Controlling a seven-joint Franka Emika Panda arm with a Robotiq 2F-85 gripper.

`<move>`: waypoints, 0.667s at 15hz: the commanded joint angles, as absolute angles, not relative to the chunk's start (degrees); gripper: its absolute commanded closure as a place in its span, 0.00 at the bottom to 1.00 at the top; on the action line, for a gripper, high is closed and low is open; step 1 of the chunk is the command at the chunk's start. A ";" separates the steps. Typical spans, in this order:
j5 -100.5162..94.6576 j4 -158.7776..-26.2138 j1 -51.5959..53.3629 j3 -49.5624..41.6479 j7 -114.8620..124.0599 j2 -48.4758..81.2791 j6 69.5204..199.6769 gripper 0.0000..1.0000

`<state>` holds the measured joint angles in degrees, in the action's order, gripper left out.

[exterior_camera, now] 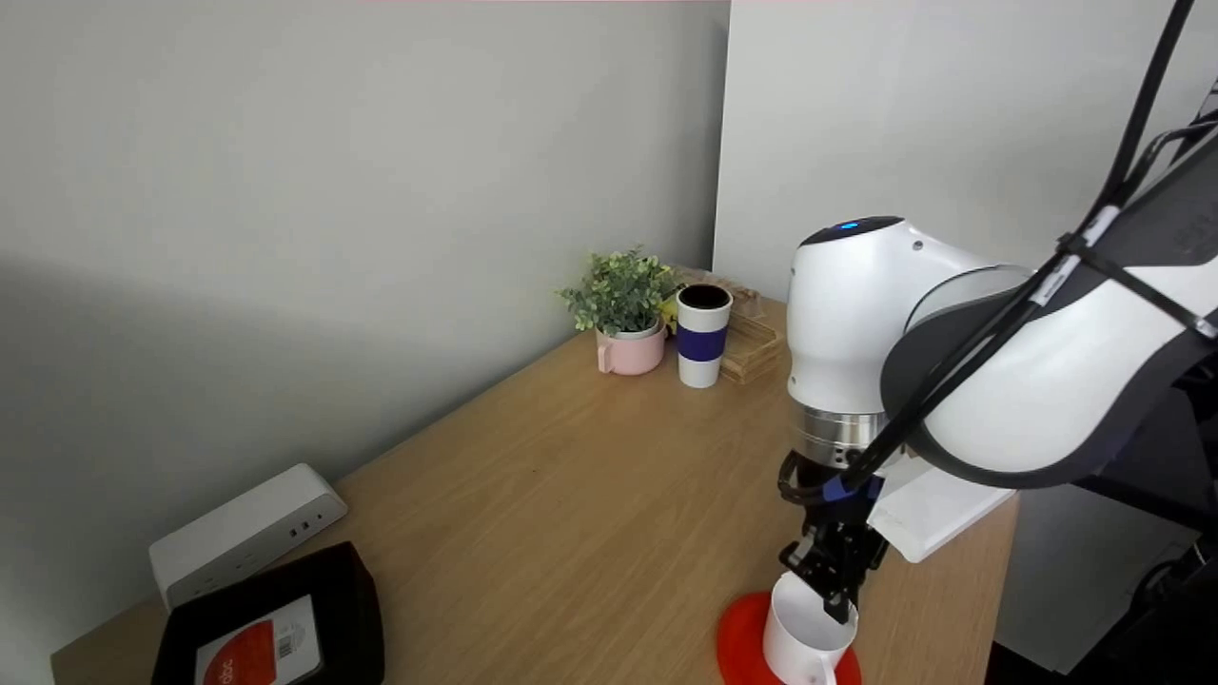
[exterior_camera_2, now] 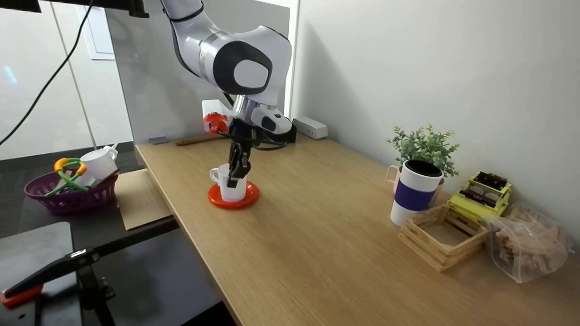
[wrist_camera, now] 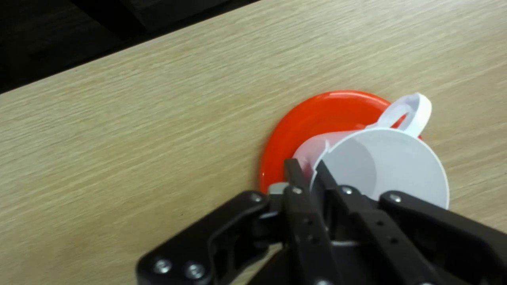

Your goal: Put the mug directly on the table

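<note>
White mug [wrist_camera: 396,162]: upright on the red coaster [wrist_camera: 336,113], which lies on the wooden surface [exterior_camera: 571,504]; handle [wrist_camera: 420,114] at one o'clock in the wrist view.
Gripper [wrist_camera: 307,162]: fingers [wrist_camera: 294,174] close together astride the mug's wall, nine o'clock in that view; whether they pinch it, I cannot tell.
Black tray [exterior_camera: 366,618]: toward eight o'clock in an exterior view.
Label [exterior_camera: 259,647]: red disc, white letters seeming to read "abc"; barcode [exterior_camera: 285,645] too small to read.

Plain grey walls [exterior_camera: 428,124], softly shadowed; dark floor [exterior_camera_2: 13,210].
</note>
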<state>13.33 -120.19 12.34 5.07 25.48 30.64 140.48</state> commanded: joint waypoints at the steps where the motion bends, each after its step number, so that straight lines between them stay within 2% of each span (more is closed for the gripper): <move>1: 12.57 -118.87 12.60 4.54 25.51 30.68 138.42 1.00; 10: 7.24 -118.84 15.60 3.60 29.29 27.44 137.96 1.00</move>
